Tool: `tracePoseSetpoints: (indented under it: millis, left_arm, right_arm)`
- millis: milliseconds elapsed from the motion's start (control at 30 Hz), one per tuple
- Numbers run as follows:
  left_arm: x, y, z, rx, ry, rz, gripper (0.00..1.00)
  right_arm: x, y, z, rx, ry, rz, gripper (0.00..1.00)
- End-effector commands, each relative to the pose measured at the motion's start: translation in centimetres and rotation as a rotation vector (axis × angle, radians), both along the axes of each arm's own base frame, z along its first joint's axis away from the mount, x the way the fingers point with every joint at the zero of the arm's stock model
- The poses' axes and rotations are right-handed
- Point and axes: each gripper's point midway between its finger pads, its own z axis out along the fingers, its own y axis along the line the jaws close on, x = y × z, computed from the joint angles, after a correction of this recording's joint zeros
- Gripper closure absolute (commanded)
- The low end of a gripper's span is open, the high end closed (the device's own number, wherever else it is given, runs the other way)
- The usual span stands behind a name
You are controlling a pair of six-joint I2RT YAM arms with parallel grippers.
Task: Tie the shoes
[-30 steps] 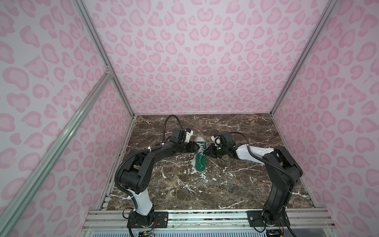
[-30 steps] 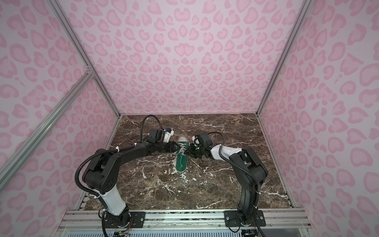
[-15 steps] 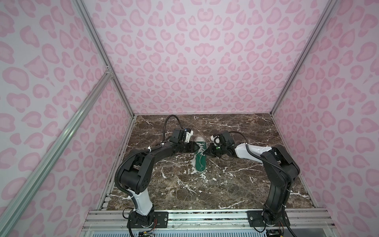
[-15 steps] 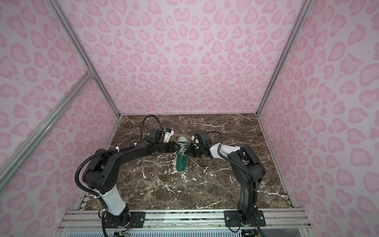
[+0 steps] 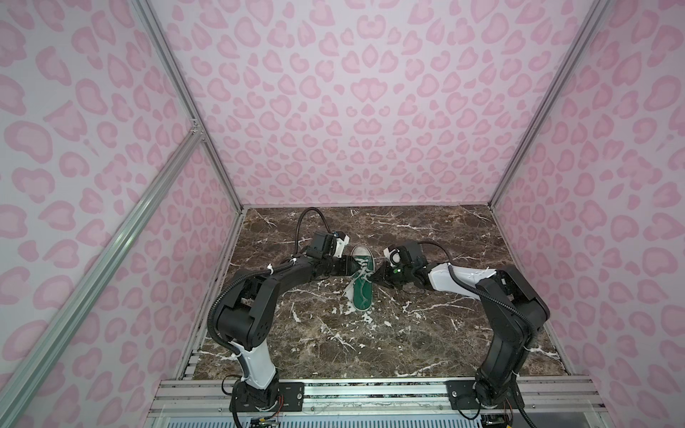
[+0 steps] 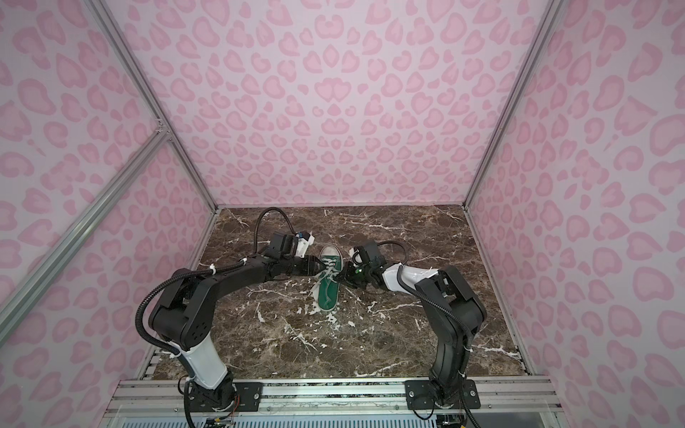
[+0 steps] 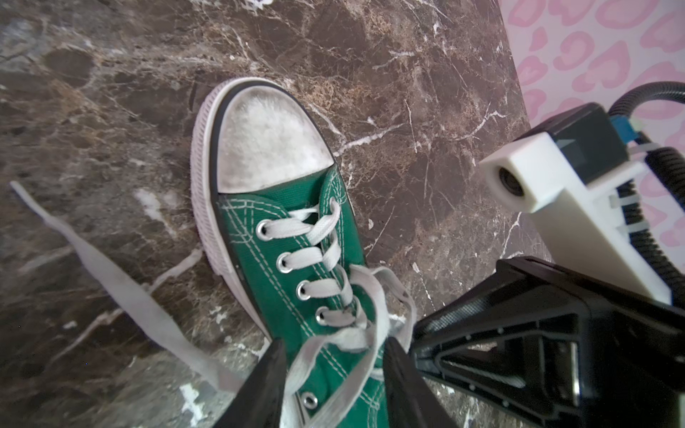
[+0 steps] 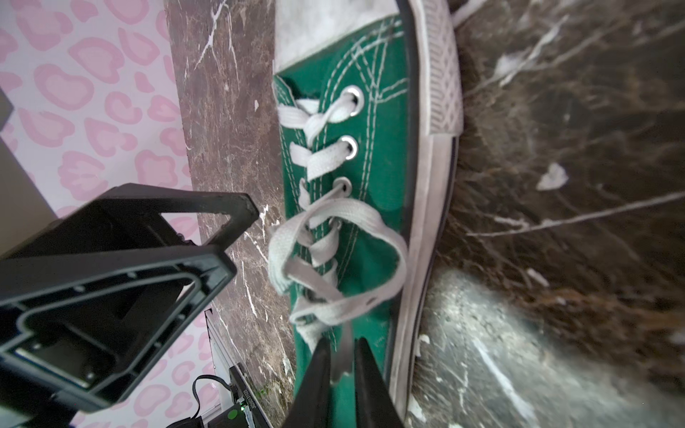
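Right gripper (image 8: 343, 341) pinched a white lace (image 8: 370, 222) of the green canvas sneaker (image 8: 378, 129); left gripper (image 7: 333, 344) hung spread over it.

The sneaker (image 5: 362, 281) stands mid-desk (image 5: 333, 344), hemmed in at its sides by the left gripper (image 7: 331, 355) and right gripper (image 8: 341, 352), with loose laces (image 8: 333, 237) looped between them. Bare desk lies beyond heel and toe; pink walls (image 5: 370, 111) enclose three sides.
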Motion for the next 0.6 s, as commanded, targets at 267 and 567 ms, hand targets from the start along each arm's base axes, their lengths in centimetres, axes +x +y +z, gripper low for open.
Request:
tracePoseSetpoints:
  millis: [267, 567]
  left_arm:
    - [0.0, 0.0, 0.2, 0.006, -0.005, -0.006, 0.55]
    - [0.0, 0.1, 0.2, 0.007, -0.005, -0.004, 0.55]
  right_arm:
    - [1.1, 0.7, -0.4, -0.018, -0.007, 0.03, 0.82]
    - [1.8, 0.4, -0.8, -0.033, -0.004, 0.037, 0.77]
